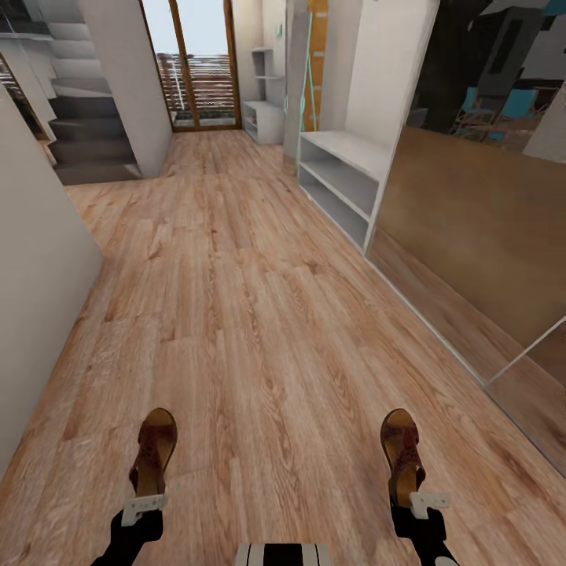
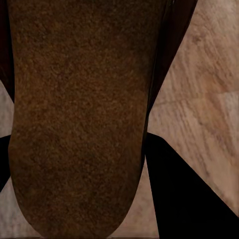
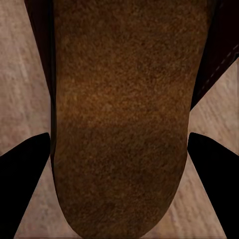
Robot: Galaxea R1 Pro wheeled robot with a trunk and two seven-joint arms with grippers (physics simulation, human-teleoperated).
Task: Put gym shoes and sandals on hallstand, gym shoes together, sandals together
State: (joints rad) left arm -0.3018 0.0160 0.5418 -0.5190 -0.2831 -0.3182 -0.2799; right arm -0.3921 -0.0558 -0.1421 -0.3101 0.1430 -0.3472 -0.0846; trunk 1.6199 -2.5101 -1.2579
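Head view, nearest the robot: the left gripper (image 1: 144, 507) pinches the heel end of one sandal (image 1: 154, 450), toe pointing up the corridor, the shoe raised over the floor (image 1: 259, 314). The right gripper (image 1: 420, 503) pinches the second sandal (image 1: 402, 454) in the same way, toe forward, well apart from the first, one at each side of the picture. Both sandals dark brown, strap on top, tan sole edge. In the left wrist view, the brown footbed of the left sandal (image 2: 79, 114) lies between two black fingers (image 2: 189, 194), with wood-grain planks beside it. In the right wrist view, the footbed of the right sandal (image 3: 122, 119) runs between black fingers (image 3: 22, 174) on either side, planks showing at both edges. Floor: light brown wood-grain planks, running the length of the corridor. At the left, a plain pale wall (image 1: 35, 283). At the right, a large mirror panel (image 1: 479, 236) reaching the floor. Beyond the mirror, against the same side, a low white bench (image 1: 342, 177) with two open shelves. Farther on, same side, a pale grey shoe rack (image 1: 263, 118) with low open compartments and staggered shelves above, standing near the far end. At the far left, grey stairs (image 1: 90, 130) rising. At the end of the corridor, a glass door (image 1: 200, 67) in a wooden frame.
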